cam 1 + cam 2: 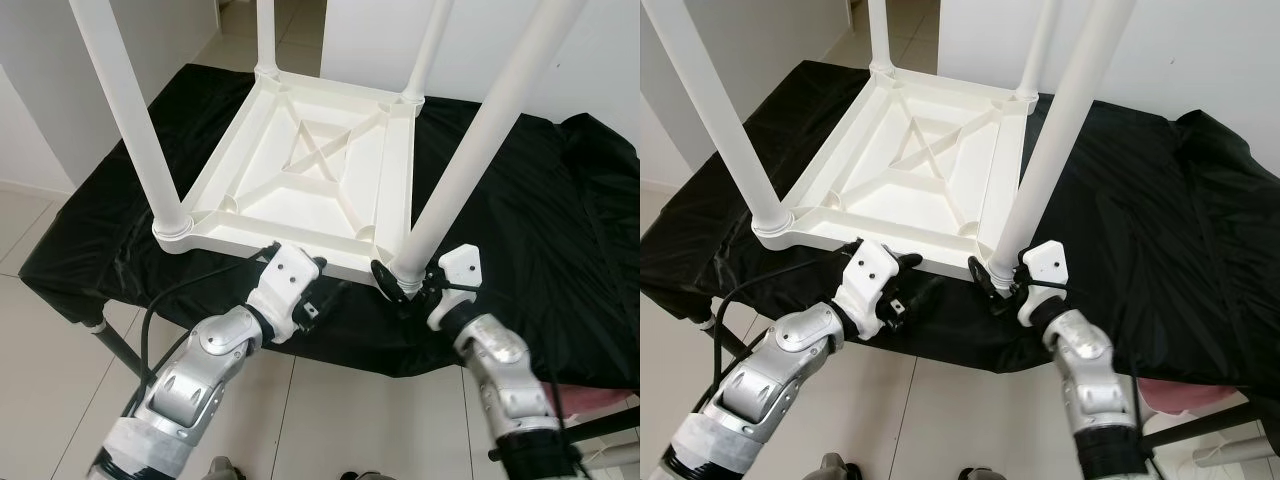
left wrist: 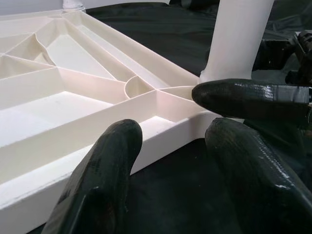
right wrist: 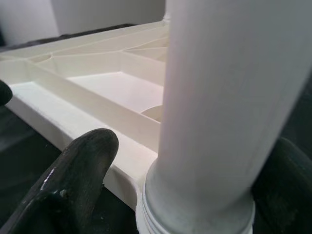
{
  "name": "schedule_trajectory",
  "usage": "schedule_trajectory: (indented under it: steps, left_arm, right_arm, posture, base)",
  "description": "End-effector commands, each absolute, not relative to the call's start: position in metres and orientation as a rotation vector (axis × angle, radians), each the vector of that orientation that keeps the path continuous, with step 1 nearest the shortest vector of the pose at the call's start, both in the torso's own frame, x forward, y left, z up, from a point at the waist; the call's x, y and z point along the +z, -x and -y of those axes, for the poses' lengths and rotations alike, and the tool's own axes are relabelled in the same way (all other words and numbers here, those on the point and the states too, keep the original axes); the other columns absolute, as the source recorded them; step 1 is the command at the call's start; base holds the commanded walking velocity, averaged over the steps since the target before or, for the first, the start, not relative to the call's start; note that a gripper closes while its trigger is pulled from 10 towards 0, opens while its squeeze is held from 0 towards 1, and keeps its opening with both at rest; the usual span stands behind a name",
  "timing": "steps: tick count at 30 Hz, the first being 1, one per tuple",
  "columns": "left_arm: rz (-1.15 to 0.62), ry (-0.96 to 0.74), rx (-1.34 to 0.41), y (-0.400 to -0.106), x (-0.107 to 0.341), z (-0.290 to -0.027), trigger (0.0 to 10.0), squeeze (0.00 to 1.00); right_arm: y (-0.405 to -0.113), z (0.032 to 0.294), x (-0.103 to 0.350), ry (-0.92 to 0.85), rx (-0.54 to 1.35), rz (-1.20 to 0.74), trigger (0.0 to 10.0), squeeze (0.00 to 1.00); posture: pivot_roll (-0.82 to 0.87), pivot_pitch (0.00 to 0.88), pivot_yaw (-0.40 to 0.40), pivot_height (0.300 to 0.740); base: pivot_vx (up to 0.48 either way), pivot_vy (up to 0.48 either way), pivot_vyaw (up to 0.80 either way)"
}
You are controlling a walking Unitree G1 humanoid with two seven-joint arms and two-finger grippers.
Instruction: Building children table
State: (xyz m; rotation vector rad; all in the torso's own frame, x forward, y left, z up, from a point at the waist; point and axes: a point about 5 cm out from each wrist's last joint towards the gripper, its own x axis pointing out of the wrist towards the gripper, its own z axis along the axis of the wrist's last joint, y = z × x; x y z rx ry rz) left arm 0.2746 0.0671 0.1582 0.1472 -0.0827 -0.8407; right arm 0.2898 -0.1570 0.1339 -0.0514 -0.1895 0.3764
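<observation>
Your four legs look fitted; right gripper [image 1: 395,283] jaws openly straddle the near leg [image 1: 470,150], left gripper [image 1: 318,285] jaws released by the tabletop [image 1: 300,160].

Black-draped work table [image 1: 520,200], upturned white children's table [image 1: 310,170] lying on it

White plastic children's table [image 1: 310,170] upside down on black-draped surface [image 1: 520,210], four legs pointing up
</observation>
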Motion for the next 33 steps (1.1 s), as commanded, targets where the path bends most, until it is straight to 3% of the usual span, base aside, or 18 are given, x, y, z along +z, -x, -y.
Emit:
schedule_trajectory:
  steps: [1, 3, 14, 16, 21, 33]
  left_arm:
    - [0.049, -0.126, -0.819, -0.275, 0.152, -0.07, 10.0, 0.0]
    - [0.022, -0.06, -0.73, -0.281, 0.15, -0.074, 10.0, 0.0]
    - [0.071, 0.021, -0.447, -0.296, 0.149, -0.085, 10.0, 0.0]
    - [0.071, 0.021, -0.447, -0.296, 0.149, -0.085, 10.0, 0.0]
    - [0.044, 0.211, -0.234, -0.315, 0.156, -0.09, 10.0, 0.0]
    - [0.036, 0.372, -0.135, -0.321, 0.149, -0.097, 10.0, 0.0]
  right_arm:
    - [-0.287, 0.163, 0.135, 0.032, 0.319, 0.207, 10.0, 0.0]
    - [-0.285, 0.162, 0.135, -0.01, 0.202, 0.236, 10.0, 0.0]
    - [-0.285, 0.158, 0.13, -0.055, -0.064, 0.216, 10.0, 0.0]
    - [-0.285, 0.158, 0.13, -0.055, -0.064, 0.216, 10.0, 0.0]
    - [-0.29, 0.136, 0.137, -0.065, -0.093, 0.244, 10.0, 0.0]
    - [-0.292, 0.127, 0.135, -0.11, -0.049, 0.228, 10.0, 0.0]
  posture:
    - [0.03, 0.091, -0.056, 0.74]
    - [0.02, 0.099, -0.041, 0.74]
    - [0.02, 0.116, -0.037, 0.74]
    - [0.02, 0.116, -0.037, 0.74]
    - [0.02, 0.117, -0.044, 0.74]
    - [0.02, 0.117, -0.047, 0.74]
  base:
    - [0.0, 0.0, 0.0]
    - [0.0, 0.0, 0.0]
    - [0.0, 0.0, 0.0]
    - [0.0, 0.0, 0.0]
    - [0.0, 0.0, 0.0]
    - [0.0, 0.0, 0.0]
